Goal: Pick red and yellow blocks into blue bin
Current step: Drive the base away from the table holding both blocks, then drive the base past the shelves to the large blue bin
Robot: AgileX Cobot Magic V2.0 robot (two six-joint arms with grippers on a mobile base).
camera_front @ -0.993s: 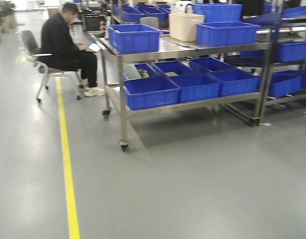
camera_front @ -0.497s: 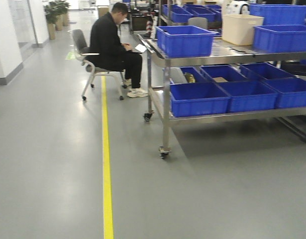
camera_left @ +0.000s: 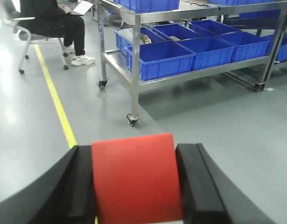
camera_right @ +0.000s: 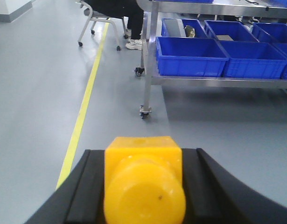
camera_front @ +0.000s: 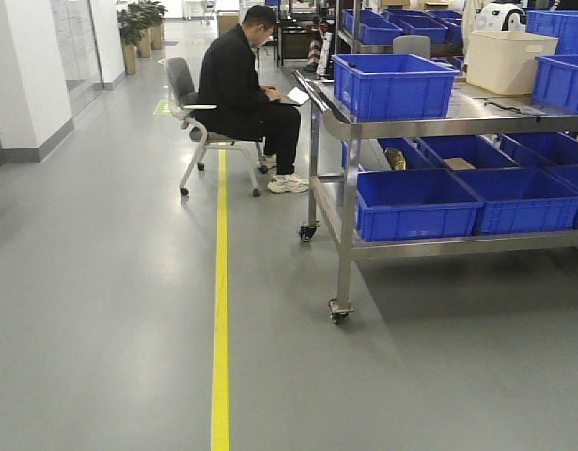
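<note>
Gripping the red block (camera_left: 133,182) tight in the left gripper (camera_left: 135,156), black fingers (camera_left: 199,186) pressing on both sides. Pinching the yellow block (camera_right: 143,186) likewise in the right gripper (camera_right: 144,158), round stud pointing at the camera. Facing a steel cart (camera_front: 346,235) bearing the blue bin (camera_front: 392,94) on top, well apart from both blocks. Looking also at 1 man (camera_front: 237,89) seated by the cart's end.
</note>
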